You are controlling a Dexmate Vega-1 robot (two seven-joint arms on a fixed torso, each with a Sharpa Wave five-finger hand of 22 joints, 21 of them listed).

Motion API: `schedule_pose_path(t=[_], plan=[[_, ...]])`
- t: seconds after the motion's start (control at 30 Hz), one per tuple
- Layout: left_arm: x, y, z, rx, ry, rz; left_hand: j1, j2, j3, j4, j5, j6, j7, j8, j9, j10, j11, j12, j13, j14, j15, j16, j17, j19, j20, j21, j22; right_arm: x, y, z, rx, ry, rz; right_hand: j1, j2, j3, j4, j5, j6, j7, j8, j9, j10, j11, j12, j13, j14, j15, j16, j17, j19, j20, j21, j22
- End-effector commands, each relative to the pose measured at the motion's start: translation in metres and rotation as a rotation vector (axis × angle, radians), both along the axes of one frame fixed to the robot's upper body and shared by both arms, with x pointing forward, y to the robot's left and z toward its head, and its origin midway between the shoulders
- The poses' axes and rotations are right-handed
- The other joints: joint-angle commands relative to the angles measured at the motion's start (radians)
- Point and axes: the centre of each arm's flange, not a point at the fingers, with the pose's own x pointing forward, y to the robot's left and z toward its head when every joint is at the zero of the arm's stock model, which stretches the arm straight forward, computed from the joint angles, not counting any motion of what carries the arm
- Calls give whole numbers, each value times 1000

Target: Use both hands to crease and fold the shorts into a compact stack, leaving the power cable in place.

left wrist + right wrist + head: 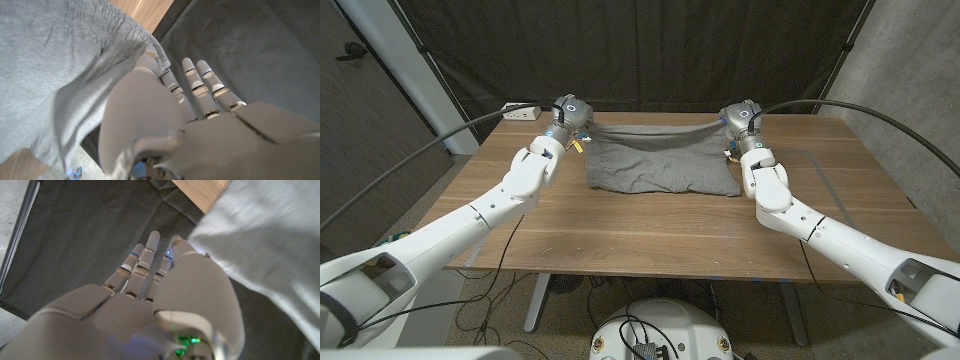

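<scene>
Shorts [660, 160]: grey, upper middle of the head view, far edge lifted off the bench [650, 235].
Left robot hand [150, 62]: pinching one far corner.
Right robot hand [180, 247]: pinching the other.
Advice: carry both corners forward level — edge taut, aligned before release.

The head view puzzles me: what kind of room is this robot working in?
Probably a lab or test studio, not a home. A dark curtain hangs behind the wooden table, cables trail on the floor under it, and a white power strip sits at its far corner. Both robot hands hold grey shorts there.
</scene>
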Motion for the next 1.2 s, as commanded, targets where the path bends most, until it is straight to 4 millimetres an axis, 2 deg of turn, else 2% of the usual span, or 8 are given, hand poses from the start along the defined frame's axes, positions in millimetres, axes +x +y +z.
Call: schedule_pose_path(t=[0.03, 0.17, 0.27, 0.37, 0.57, 0.7, 0.97, 1.2], plan=[[15, -8, -7, 86, 89, 260, -103, -23, -15, 36, 15, -197, 26, -13, -4, -170, 11, -71, -49, -76, -156, -27, -28, -34, 13, 18, -3, 9, 4, 6, 33, 252, -110, -41, -30, 3, 6, 17, -208, 32, -6, -2, -147, 4, -108, -37, -73, -157, -98, -73, -8, 18, 0, -1], [25, -12, -8, 95, 191, 453, -223, -36, -41, 66, 37, -583, 98, -17, -3, -507, 81, -80, -111, -272, -62, -32, -42, -115, 53, 21, -11, 7, 3, 6, 43, 270, -105, -112, -63, -32, 24, 26, -415, 84, -4, -1, -304, 39, -146, -67, -193, -140, -155, -141, -50, 44, -19, -3], [30, -11, -10, 77, 227, 543, -269, -35, -54, 83, 38, -691, 132, -14, -2, -620, 128, -81, -118, -334, -11, -33, -45, -150, 73, 15, -15, 0, 1, 5, 34, 235, -89, -146, -77, -50, 35, 33, -475, 108, -2, -1, -350, 80, -143, -79, -236, -115, -158, -168, -61, 59, -27, -4], [32, -8, -11, 64, 228, 574, -314, -36, -70, 98, 41, -791, 118, -11, -1, -722, 166, -79, -122, -394, 37, -33, -48, -184, 99, 7, -19, -6, -1, 2, 31, 180, -75, -168, -74, -56, 47, 36, -452, 80, 16, 0, -343, 72, -133, -85, -242, -114, -152, -181, -60, 66, -28, -4], [18, -6, -15, 66, 112, 503, -320, 39, -34, 114, 45, -781, 117, 6, 0, -733, 121, -63, -122, -393, 14, -20, -46, -181, 91, 14, -19, -20, -2, -2, 72, 138, -28, -215, -8, -45, 86, 40, -336, 61, 55, 2, -281, 63, -111, -96, -224, -125, -135, -206, -26, 57, -19, -4], [10, -4, -15, 18, 99, 412, -310, 66, 10, 119, 40, -777, 67, 8, 0, -729, 79, -54, -121, -361, -19, -7, -44, -166, 86, 25, -19, -25, -3, -6, 113, 126, 28, -245, 26, -32, 114, 30, -289, 59, 63, 1, -261, 72, -107, -101, -221, -120, -132, -217, -9, 42, -14, -5], [-11, 10, -19, -181, 33, 124, -332, 74, 82, 167, 28, -727, 53, 23, 3, -686, 77, -34, -116, -308, -37, 9, -38, -149, 57, 44, -16, -31, 1, -19, 177, 132, 89, -324, 32, -33, 175, -1, -250, 79, 58, 1, -247, 105, -109, -107, -216, -89, -128, -235, 21, 24, -6, -6], [-32, 25, -24, -354, -15, -101, -416, 66, 114, 250, 11, -735, 61, 11, 4, -707, 107, -45, -115, -333, -9, -6, -37, -199, 88, 36, -16, -35, 3, -27, 223, 164, 166, -368, 46, -13, 216, -23, -250, 93, 44, 3, -254, 133, -115, -110, -248, -56, -141, -252, 42, 1, -2, -9]])
